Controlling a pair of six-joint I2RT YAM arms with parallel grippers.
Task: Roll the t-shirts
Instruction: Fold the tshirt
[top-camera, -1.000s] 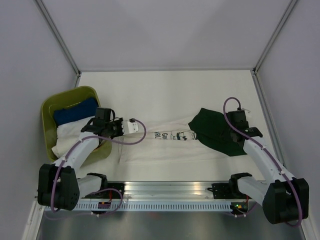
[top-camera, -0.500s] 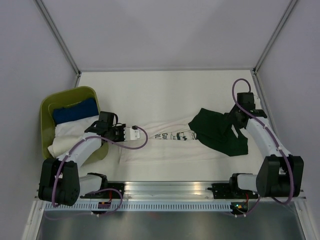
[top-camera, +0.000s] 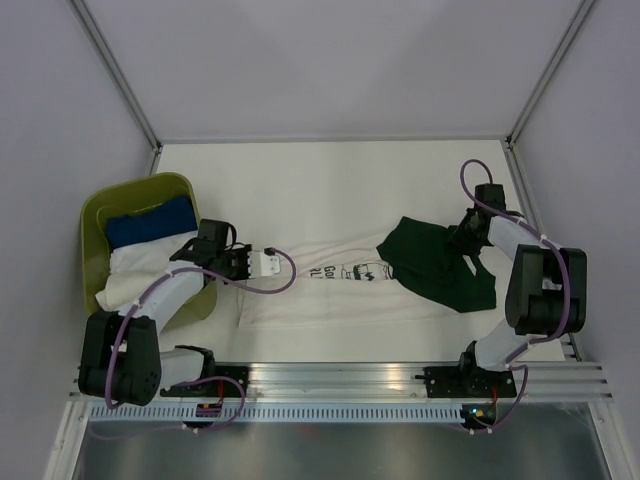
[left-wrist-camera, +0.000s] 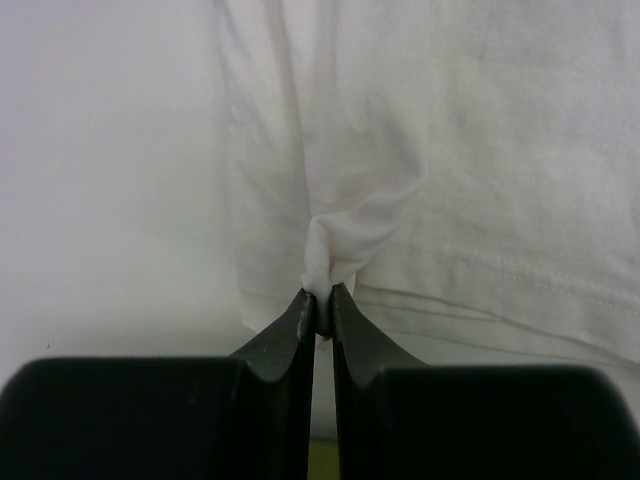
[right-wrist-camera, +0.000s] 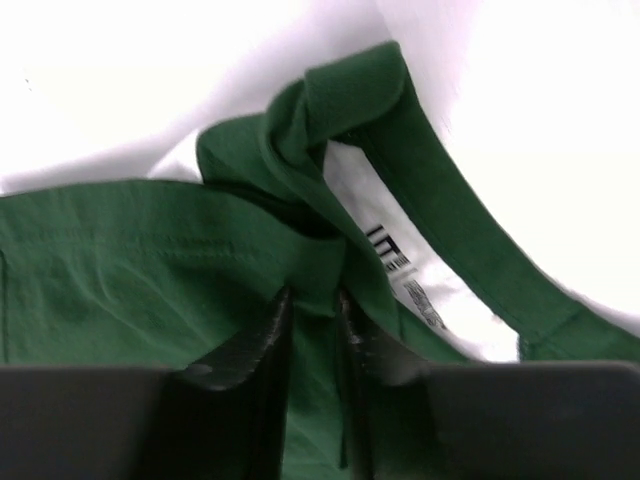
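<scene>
Caution: slip risk at both pinches.
The left tool (left-wrist-camera: 321, 305) is clamped on the white t-shirt (left-wrist-camera: 480, 150) edge, the right tool (right-wrist-camera: 313, 310) on the green t-shirt (right-wrist-camera: 120, 270) neck; a hard pull may free either.

The white t-shirt (top-camera: 335, 295) with black lettering lies flat across the lower centre. The dark green t-shirt (top-camera: 435, 268) lies crumpled over its right end. A blue bundle (top-camera: 150, 222) and a white bundle (top-camera: 138, 272) lie at the left.

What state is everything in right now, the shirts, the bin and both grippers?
white t-shirt: laid out flat, left edge pinched up.
dark green t-shirt: crumpled, overlapping the white one's right end.
bin: holding a blue bundle and a white bundle.
left gripper: fingers shut on the white t-shirt.
right gripper: fingers shut on the dark green t-shirt.
</scene>
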